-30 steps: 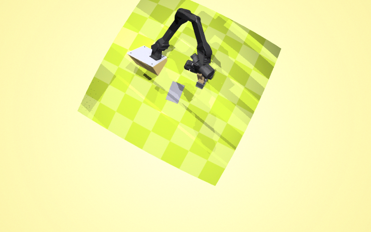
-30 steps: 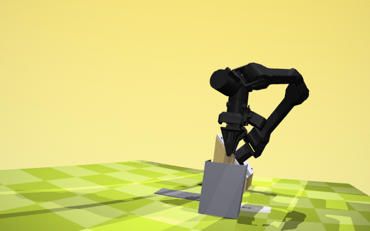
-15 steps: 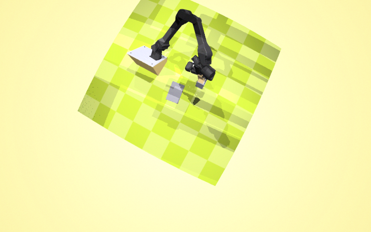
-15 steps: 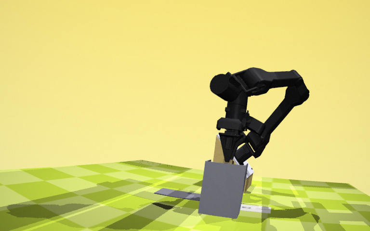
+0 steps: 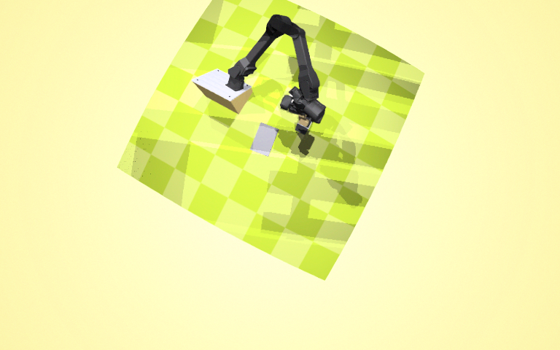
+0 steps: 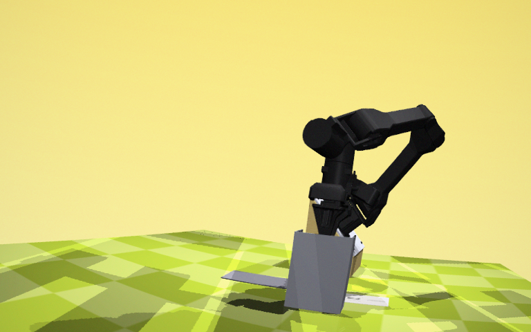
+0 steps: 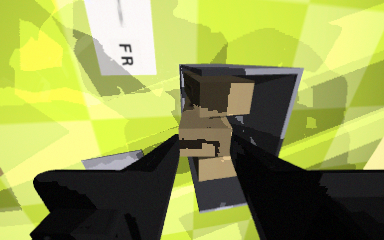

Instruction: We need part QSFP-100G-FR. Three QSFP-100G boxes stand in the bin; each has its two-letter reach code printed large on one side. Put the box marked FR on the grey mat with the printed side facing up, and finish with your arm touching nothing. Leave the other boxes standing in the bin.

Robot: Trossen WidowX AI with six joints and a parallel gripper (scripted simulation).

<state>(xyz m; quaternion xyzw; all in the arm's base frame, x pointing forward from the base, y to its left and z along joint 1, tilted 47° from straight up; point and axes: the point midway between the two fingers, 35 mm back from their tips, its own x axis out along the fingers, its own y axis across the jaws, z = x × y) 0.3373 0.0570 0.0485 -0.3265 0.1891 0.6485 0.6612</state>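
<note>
My gripper (image 7: 204,139) (image 6: 329,229) is shut on a tan box (image 7: 202,134), holding it by its upper part over the bin's mouth. Its lower end is hidden, so its depth in the bin cannot be told. The dark grey bin (image 7: 292,112) (image 6: 319,272) (image 5: 303,127) stands under the gripper. A second tan box (image 7: 241,96) stands at its far end in the wrist view, and a third (image 7: 218,169) on the near side of the held one. No printed side shows on any box. The grey mat (image 5: 264,139) (image 6: 254,279) (image 7: 111,161) lies bare beside the bin.
A white card (image 7: 128,27) (image 6: 370,301) printed FR lies on the checkered floor beside the bin. The arm's base block (image 5: 219,82) with its white top stands behind the mat. The arm arches from it over to the bin.
</note>
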